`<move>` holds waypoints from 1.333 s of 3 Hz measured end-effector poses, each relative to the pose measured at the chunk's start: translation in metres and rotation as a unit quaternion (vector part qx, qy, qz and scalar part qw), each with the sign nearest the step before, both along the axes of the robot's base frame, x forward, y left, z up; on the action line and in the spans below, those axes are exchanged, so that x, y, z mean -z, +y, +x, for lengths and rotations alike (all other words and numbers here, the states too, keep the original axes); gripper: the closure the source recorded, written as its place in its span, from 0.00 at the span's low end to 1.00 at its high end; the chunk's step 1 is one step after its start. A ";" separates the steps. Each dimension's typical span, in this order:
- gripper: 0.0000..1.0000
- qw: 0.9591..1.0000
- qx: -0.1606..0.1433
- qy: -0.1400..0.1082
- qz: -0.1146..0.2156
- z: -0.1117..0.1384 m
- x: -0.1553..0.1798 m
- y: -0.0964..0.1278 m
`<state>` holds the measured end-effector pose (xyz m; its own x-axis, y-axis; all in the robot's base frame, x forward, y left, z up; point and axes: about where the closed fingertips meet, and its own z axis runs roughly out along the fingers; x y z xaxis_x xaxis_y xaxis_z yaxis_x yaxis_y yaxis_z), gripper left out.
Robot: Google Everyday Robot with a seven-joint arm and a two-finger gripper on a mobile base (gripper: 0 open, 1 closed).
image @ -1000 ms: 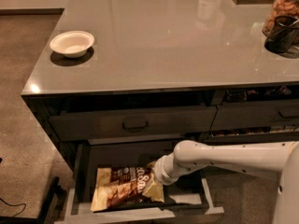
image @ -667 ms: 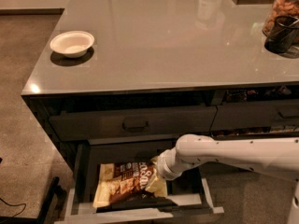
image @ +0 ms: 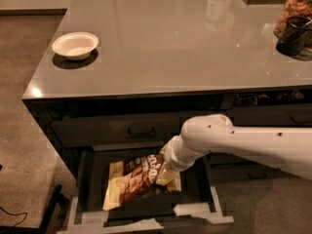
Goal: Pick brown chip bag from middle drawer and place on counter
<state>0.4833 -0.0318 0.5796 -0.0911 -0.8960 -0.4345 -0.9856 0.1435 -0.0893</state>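
Pick step in hand. Claw (image: 165,173) rising from open middle drawer (image: 195,211), at right end of brown chip bag (image: 134,180), which hangs tilted from claw. Claw grip: holding bag. Next likely: lift clear of drawer front, carry up to surface (image: 170,43).
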 end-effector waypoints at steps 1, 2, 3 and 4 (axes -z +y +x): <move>1.00 1.000 -0.001 -0.014 -0.004 0.002 -0.015 0.000; 1.00 1.000 -0.001 -0.013 -0.003 0.001 -0.014 0.000; 1.00 1.000 -0.005 -0.024 0.001 -0.004 -0.049 -0.002; 1.00 0.999 -0.004 -0.043 0.002 -0.008 -0.103 -0.004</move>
<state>0.4755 -0.0362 0.6827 -0.0463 -0.8950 -0.4437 -0.9754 0.1363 -0.1732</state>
